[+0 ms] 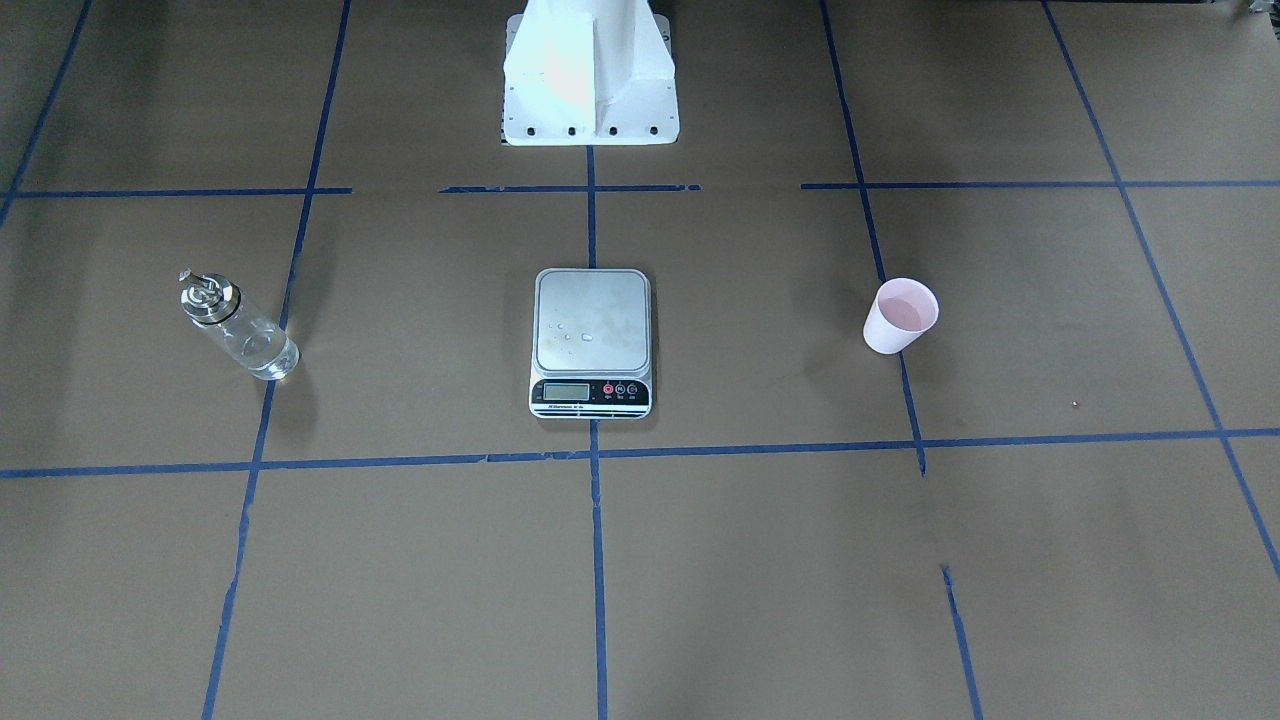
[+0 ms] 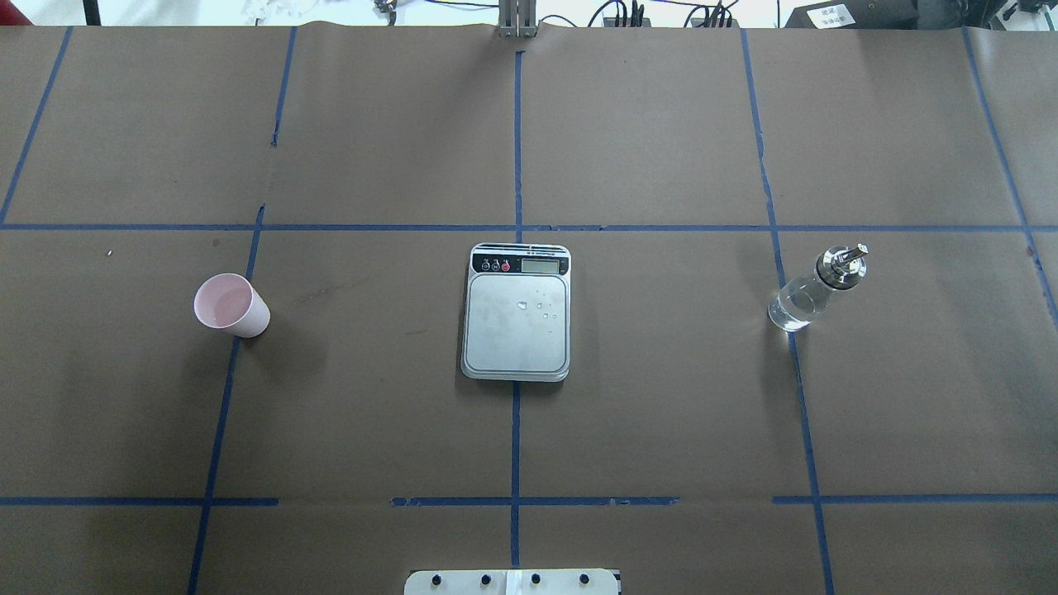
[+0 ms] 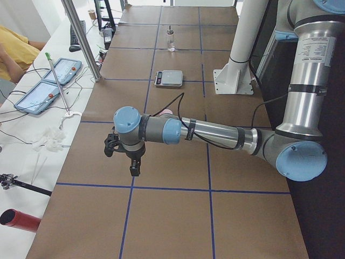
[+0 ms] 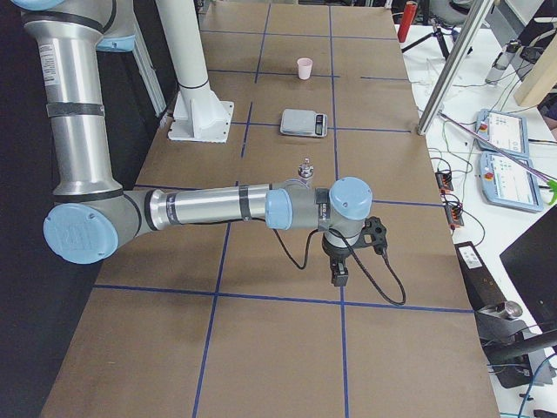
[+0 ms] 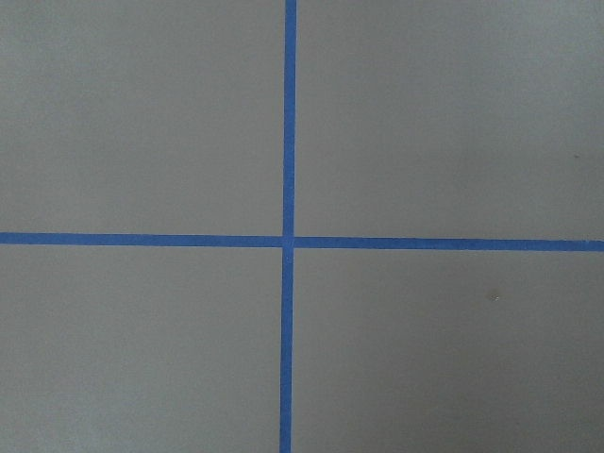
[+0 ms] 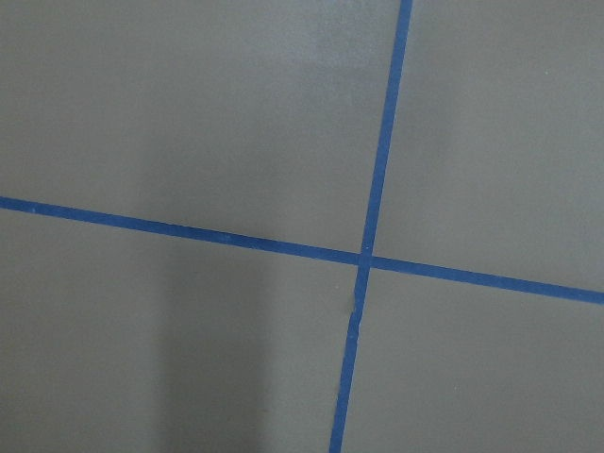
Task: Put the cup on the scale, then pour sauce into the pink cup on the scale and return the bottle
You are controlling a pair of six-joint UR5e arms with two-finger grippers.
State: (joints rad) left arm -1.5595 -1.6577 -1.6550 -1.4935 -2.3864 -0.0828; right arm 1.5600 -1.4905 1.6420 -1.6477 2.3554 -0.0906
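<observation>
The pink cup (image 2: 231,305) stands upright on the brown table on my left side, apart from the scale (image 2: 517,312), which lies at the table's middle with a few droplets on its steel platform. The glass bottle (image 2: 817,289) with clear sauce (image 2: 793,307) and a silver cap stands on my right side. They also show in the front view: the cup (image 1: 900,316), the scale (image 1: 592,340), the bottle (image 1: 238,327). My left gripper (image 3: 135,167) and my right gripper (image 4: 338,274) hang over the table's ends, far from these things. I cannot tell whether they are open or shut.
Blue tape lines (image 2: 516,149) divide the brown paper table into squares. The robot's white base (image 1: 590,75) stands behind the scale. Both wrist views show only paper and a tape cross (image 5: 288,240). Tablets and cables (image 3: 48,81) lie beyond the far edge.
</observation>
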